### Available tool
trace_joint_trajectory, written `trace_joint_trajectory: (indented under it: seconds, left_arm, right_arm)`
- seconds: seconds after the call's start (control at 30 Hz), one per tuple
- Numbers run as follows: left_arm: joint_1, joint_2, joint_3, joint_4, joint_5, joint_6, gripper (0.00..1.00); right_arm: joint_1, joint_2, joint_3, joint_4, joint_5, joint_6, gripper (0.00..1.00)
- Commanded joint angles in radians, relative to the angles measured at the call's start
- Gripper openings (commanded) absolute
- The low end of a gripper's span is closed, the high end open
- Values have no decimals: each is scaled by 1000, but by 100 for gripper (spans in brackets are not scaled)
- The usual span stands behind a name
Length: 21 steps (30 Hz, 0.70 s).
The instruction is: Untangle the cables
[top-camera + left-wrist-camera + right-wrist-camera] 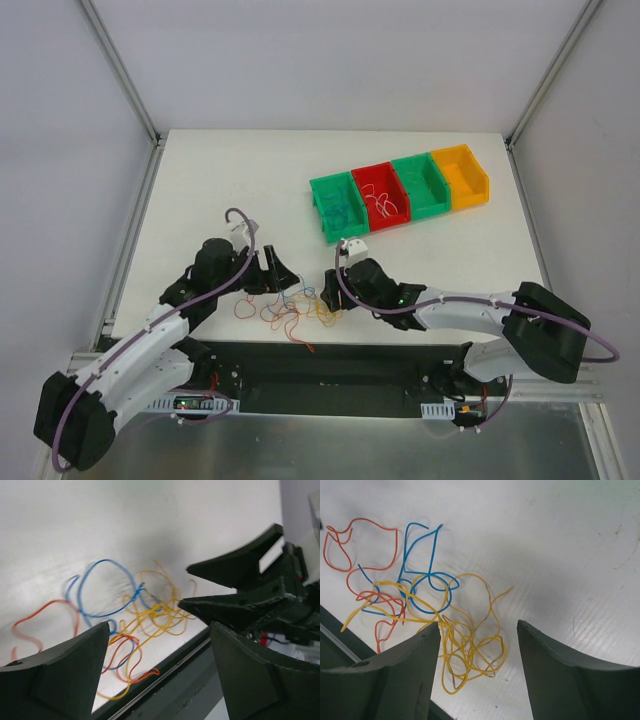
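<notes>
A loose tangle of thin cables point(292, 312) lies near the table's front edge, between my two grippers. In the right wrist view a yellow bunch point(470, 645) lies between and just below my open fingers, blue loops point(427, 580) and red curls point(365, 560) to its left. The right gripper point(479, 645) is open and empty over the yellow bunch. In the left wrist view the same blue point(107, 590), yellow point(157, 615) and red point(120, 655) strands lie ahead. The left gripper point(160, 645) is open and empty, close to the tangle's left side.
Four bins stand in a row at the back right: green point(336, 206) holding blue strands, red point(385, 195) holding white strands, green point(421, 185), orange point(462, 177). The table's front edge point(165, 665) runs just under the tangle. The right gripper's black fingers point(240, 580) show in the left wrist view.
</notes>
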Motion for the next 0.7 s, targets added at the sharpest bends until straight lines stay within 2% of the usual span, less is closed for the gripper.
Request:
trace_joint_trajectory:
  seconds: [0.0,0.03,0.2,0.37,0.5,0.67]
  left_arm:
    - [0,-147,52,-426,-321,-51,83]
    - [0,-153,61,-465,-381,-58,85]
    - [2,-39,109,-507,-449,-30,87]
    - [2,98,87,-465,-506,4,82]
    - [5,140,69,-425,-551,1,66]
    - [6,161,79,-382,-561,30,48]
  right_arm:
    - [14,-20,-8,105,45,-4,66]
    - [13,-15,2,101,24,-16,69]
    - [33,91,90,35,-7,-42,78]
    - [49,176,200,-92,33,-71,82]
    - [54,270,278,-129,62,-73,80]
    - [54,356,377,-241,69,-53,67]
